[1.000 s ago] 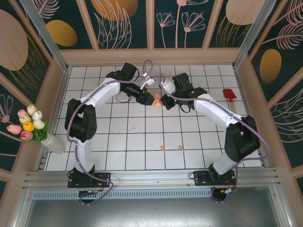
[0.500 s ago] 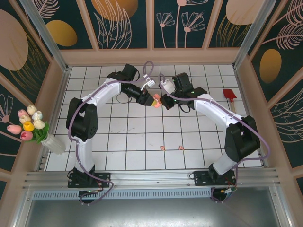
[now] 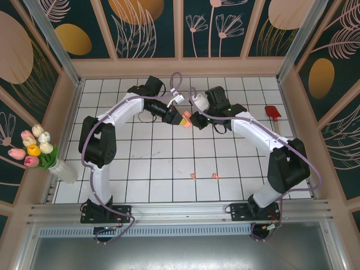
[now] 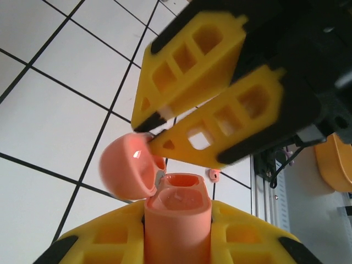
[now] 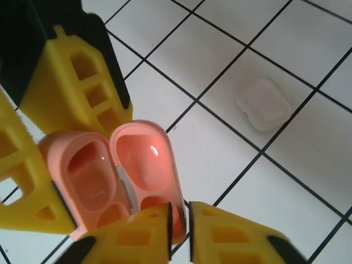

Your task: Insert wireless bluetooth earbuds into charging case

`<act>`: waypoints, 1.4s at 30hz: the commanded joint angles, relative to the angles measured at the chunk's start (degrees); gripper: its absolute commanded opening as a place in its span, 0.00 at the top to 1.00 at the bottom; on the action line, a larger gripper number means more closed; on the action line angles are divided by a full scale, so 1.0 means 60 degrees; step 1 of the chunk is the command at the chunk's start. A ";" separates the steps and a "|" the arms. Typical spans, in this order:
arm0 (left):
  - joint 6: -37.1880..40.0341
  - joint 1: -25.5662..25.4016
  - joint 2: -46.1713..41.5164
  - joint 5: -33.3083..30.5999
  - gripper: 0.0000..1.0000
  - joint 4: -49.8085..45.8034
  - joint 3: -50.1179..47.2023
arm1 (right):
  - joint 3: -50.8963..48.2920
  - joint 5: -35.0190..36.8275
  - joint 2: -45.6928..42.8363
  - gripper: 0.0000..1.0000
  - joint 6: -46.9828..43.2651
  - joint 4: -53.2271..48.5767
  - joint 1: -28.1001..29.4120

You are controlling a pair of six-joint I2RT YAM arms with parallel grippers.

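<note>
Over the far counter (image 3: 146, 163) an open charging case (image 4: 177, 220) is aloft; the earbuds (image 3: 193, 176) lie nearer.
Left claw (image 3: 180, 118) clamps tight on the case body. Right claw (image 5: 179, 212), nearly closed, is letting go of the lid rim. The two pink earbuds sit well nearward, slightly right, so the right arm looks nearer.

The left claw (image 4: 177, 236) has clamped the pink case (image 4: 177, 212) (right claw (image 5: 180, 214) easing).

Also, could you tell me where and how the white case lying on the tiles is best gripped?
Probably from straight above, pinching two opposite sides of the white case. It lies flat and closed on the tiles, low and rounded, with bare tile all around it.
</note>
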 commanded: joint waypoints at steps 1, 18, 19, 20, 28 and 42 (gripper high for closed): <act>-0.0301 0.0042 -0.0116 -0.0043 0.99 0.0625 -0.0209 | 0.0077 -0.0112 -0.0924 0.65 0.0747 0.0370 -0.0286; -0.4871 0.0060 -0.4319 -0.4538 1.00 1.0581 -0.6040 | -0.3812 0.2547 -0.3688 0.47 0.6913 -0.0445 0.1539; -0.4863 0.0057 -0.4473 -0.4763 1.00 1.0932 -0.6328 | -0.4100 0.2551 -0.3672 0.47 0.7170 -0.0297 0.1801; -0.4983 0.0061 -0.4630 -0.5158 1.00 1.1374 -0.6633 | -0.4368 0.2539 -0.3619 0.47 0.7356 -0.0166 0.2089; -0.5049 0.0046 -0.5403 -0.6487 1.00 1.5549 -0.9174 | -0.4658 0.2594 -0.2380 0.44 0.7138 -0.0091 0.4087; -0.5240 0.0016 -0.5321 -0.8271 1.00 1.7959 -1.0152 | -0.3863 0.2869 -0.0293 0.45 0.6466 -0.0732 0.4636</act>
